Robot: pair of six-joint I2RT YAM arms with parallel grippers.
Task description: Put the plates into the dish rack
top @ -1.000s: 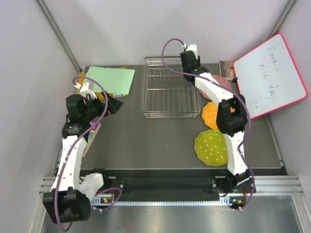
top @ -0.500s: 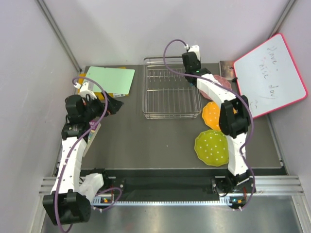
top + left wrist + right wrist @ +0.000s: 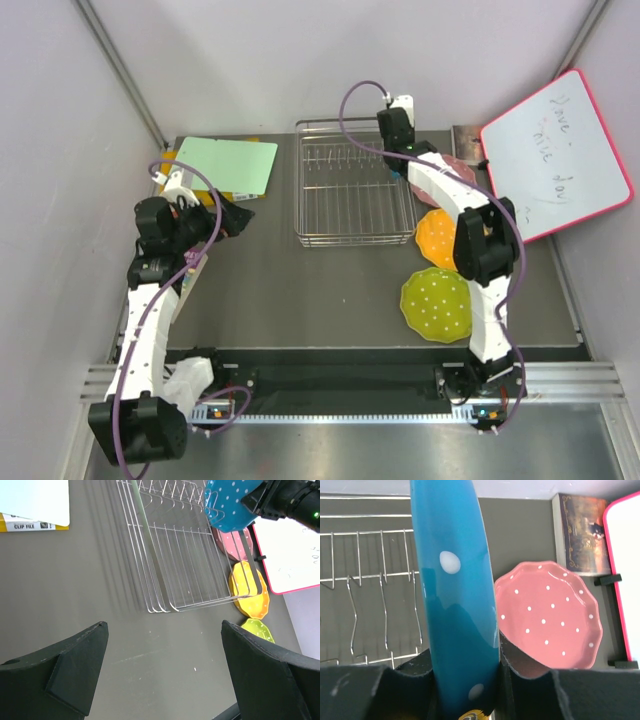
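Note:
My right gripper is shut on the blue plate, holding it on edge above the right side of the silver wire dish rack. The top view shows that gripper over the rack's far right corner. The pink plate lies flat just right of the rack. The orange plate and the yellow-green plate lie flat nearer along the table's right side. My left gripper is open and empty, hovering left of the rack. The left wrist view shows the blue plate above the rack.
A green cutting board lies at the far left over a yellow item. A pink-framed whiteboard leans at the far right, with a small dark box beside it. Grey walls close in the back and sides.
My right gripper has shifted slightly nearer with the blue plate, staying over the rack's far right. The left arm has not moved.

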